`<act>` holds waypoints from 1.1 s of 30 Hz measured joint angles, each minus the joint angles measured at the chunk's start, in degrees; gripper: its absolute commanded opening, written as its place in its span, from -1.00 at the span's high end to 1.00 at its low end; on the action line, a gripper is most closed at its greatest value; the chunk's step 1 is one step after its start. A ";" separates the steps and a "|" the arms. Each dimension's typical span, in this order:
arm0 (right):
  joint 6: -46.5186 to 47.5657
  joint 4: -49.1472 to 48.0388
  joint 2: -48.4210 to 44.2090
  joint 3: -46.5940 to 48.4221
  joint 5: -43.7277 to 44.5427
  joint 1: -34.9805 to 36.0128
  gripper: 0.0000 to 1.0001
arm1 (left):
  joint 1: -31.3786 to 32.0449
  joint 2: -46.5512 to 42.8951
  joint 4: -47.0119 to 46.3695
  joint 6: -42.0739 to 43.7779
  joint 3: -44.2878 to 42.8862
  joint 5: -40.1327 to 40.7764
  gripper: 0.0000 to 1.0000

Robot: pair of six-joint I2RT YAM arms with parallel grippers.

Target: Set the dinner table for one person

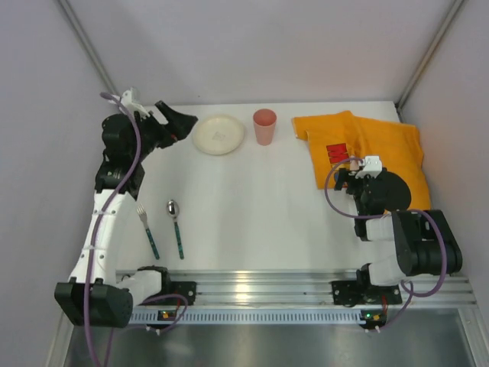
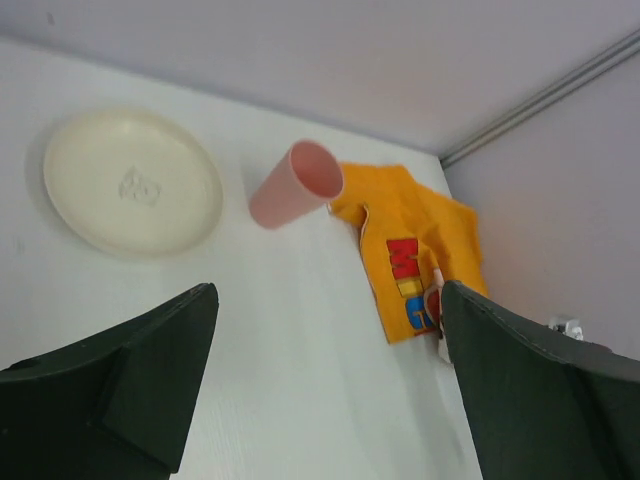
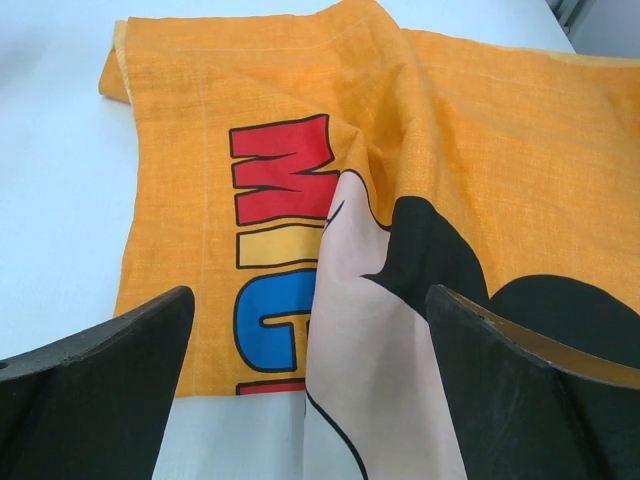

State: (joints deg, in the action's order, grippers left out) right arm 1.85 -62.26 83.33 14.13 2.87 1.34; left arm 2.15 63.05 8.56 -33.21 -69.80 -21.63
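Plain pale grey panels close the space in: a back wall (image 1: 260, 46), a left wall (image 1: 34, 153) and a right wall (image 1: 462, 145). Slim metal struts (image 1: 85, 42) run along both back corners. The light is soft and even, with faint shadows. A brushed grey metal sheet (image 1: 306, 348) lies lowest in the top view.

Flat matte-white dinner table (image 1: 252, 206), ribbed front rail

Orange cloth (image 1: 382, 141) partly under right arm (image 1: 382, 193), right pincer (image 3: 310, 300) fingers cut by lower edge, plate (image 2: 100, 205) emblem unreadable
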 measured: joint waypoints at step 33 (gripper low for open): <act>-15.96 35.78 -11.69 29.07 1.95 4.59 -0.99 | 28.48 17.38 14.71 -4.55 -3.02 9.99 -0.97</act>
State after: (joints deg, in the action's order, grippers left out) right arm -14.11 -26.48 71.64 43.20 4.82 5.93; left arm 30.63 80.42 23.27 -37.76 -72.82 -11.64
